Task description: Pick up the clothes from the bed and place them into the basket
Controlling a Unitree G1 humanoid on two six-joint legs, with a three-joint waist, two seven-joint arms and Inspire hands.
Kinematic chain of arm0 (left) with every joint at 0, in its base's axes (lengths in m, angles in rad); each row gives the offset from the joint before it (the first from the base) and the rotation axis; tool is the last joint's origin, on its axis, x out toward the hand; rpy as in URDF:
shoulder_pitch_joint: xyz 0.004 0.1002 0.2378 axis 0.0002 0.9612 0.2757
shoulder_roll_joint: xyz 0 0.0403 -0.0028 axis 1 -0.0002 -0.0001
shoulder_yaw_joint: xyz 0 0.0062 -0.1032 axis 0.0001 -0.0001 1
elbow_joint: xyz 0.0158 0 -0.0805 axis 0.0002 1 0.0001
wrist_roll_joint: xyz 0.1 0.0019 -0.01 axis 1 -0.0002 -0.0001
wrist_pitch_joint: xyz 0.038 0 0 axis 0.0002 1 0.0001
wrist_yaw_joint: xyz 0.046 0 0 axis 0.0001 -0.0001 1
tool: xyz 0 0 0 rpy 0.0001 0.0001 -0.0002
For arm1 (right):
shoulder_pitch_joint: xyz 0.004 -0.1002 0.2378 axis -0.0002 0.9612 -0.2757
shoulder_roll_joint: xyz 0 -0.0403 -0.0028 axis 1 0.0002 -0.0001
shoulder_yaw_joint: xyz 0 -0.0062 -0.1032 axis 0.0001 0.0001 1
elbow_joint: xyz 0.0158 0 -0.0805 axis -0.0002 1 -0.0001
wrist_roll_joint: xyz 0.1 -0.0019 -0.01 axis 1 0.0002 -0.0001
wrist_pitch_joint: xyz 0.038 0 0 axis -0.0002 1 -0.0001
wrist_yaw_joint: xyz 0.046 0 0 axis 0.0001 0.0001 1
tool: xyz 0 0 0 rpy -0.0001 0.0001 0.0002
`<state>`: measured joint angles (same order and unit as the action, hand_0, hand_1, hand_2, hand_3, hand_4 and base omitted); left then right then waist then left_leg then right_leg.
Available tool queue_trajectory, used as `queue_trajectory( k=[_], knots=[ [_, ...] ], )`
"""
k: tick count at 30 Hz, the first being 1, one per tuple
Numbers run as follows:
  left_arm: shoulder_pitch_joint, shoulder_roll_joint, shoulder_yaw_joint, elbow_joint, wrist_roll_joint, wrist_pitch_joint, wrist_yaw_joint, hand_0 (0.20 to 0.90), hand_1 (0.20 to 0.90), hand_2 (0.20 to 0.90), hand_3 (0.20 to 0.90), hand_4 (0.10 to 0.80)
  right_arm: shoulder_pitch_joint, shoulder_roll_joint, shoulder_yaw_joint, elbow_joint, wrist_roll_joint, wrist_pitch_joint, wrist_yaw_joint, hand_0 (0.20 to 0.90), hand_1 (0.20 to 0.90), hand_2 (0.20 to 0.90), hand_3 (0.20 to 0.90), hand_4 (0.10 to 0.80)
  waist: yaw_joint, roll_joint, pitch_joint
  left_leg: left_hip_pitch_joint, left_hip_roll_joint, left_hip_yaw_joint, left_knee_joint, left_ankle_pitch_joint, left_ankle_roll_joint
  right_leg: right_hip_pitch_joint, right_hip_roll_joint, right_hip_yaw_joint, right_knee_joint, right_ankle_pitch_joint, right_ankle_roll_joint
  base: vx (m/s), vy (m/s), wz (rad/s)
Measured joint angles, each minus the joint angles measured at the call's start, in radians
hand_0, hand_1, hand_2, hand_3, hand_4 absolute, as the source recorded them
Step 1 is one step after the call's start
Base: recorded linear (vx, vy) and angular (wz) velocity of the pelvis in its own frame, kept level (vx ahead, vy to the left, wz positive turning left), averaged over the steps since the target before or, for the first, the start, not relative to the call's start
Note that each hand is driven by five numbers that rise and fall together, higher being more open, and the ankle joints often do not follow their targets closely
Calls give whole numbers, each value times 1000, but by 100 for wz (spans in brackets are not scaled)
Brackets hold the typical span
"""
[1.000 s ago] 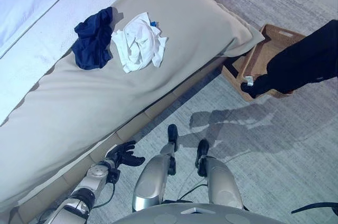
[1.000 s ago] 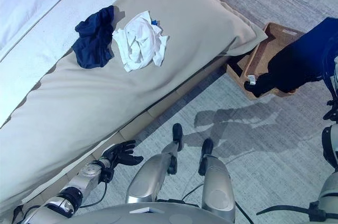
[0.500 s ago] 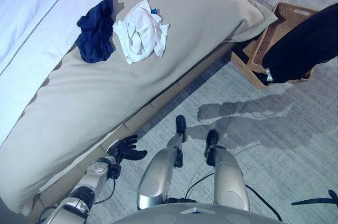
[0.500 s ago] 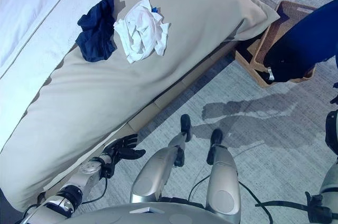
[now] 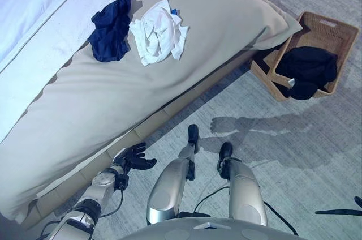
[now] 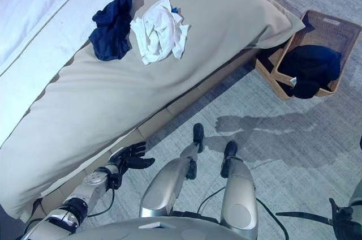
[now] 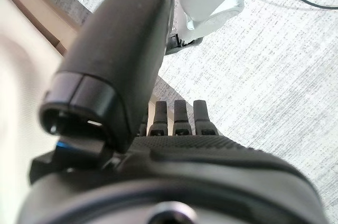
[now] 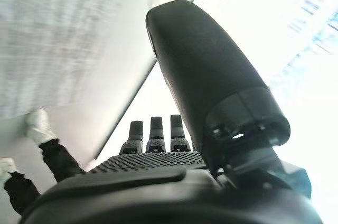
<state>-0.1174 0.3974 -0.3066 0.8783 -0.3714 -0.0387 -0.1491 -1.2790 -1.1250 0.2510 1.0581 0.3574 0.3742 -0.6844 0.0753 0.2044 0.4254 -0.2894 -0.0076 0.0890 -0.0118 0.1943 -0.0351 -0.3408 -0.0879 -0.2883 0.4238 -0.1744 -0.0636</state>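
A navy garment and a crumpled white garment lie side by side on the beige bed cover. A brown wicker basket stands on the floor at the bed's corner, with a black garment lying in it. My left hand hangs low by the bed's side edge, fingers straight, empty; it also shows in the left wrist view. My right hand shows in the right wrist view with straight fingers, holding nothing.
Grey carpet lies beside the bed and under the basket. A white sheet covers the bed's far side. A person's dark trouser legs and white shoes show in the right wrist view.
The black garment, held up over the basket before, now lies in the basket, and my right hand is out of the eye views. The camera has shifted a little.
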Motion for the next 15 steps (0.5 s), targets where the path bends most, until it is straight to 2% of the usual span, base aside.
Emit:
queue_trajectory(
  k=[1,2,4,5,8,10,13,15],
  knots=[
    [-2,-1,0,0,0,0,-4,900,900,900,900,800,0,-5,1,0,-8,2,18,900,900,900,900,800,-6,-3,0,2,-1,17,14,-22,9,9,-11,0,-11,3,-4,40,-10,11],
    [-2,-1,0,0,0,-1,-8,900,900,900,900,800,0,-11,1,0,-17,9,34,900,900,900,900,800,-10,-5,-1,12,3,18,26,-34,8,20,-19,0,-22,7,-9,13,-3,12],
    [1,-1,0,0,3,-2,-10,900,900,900,900,800,0,-26,11,0,-35,13,66,900,900,900,900,800,-11,-13,-4,66,24,14,25,-29,6,38,-31,5,-27,9,-9,-33,9,8],
    [4,0,0,-2,9,-2,-10,900,900,900,900,800,1,-38,31,-1,-47,11,87,900,900,900,900,800,-11,-9,-21,80,21,-2,6,-20,6,39,-32,6,-23,13,-2,-48,17,4],
    [4,11,30,-1,22,-3,-9,900,900,900,900,800,48,-38,27,-13,-53,-21,147,900,900,900,900,800,-2,-43,-34,89,23,-13,7,-9,19,70,-24,5,-70,36,35,-40,49,2],
    [4,17,48,1,33,-3,-6,900,900,900,900,800,162,-19,-62,-97,17,-78,213,900,900,900,900,800,9,-83,-51,109,24,-17,4,-9,19,99,-21,0,-97,39,40,-25,138,7],
    [23,22,51,14,56,-2,-5,900,900,900,900,800,318,88,-179,-223,192,-164,294,900,900,900,900,800,5,-129,-80,143,24,-15,3,-17,15,140,-17,4,-121,37,43,37,150,-3],
    [30,21,58,53,61,0,-5,900,900,900,900,800,504,244,-301,-331,332,-227,371,900,900,900,900,800,-2,-169,-106,183,31,-9,3,-45,16,175,-9,10,-128,29,52,52,208,-9]
  ],
)
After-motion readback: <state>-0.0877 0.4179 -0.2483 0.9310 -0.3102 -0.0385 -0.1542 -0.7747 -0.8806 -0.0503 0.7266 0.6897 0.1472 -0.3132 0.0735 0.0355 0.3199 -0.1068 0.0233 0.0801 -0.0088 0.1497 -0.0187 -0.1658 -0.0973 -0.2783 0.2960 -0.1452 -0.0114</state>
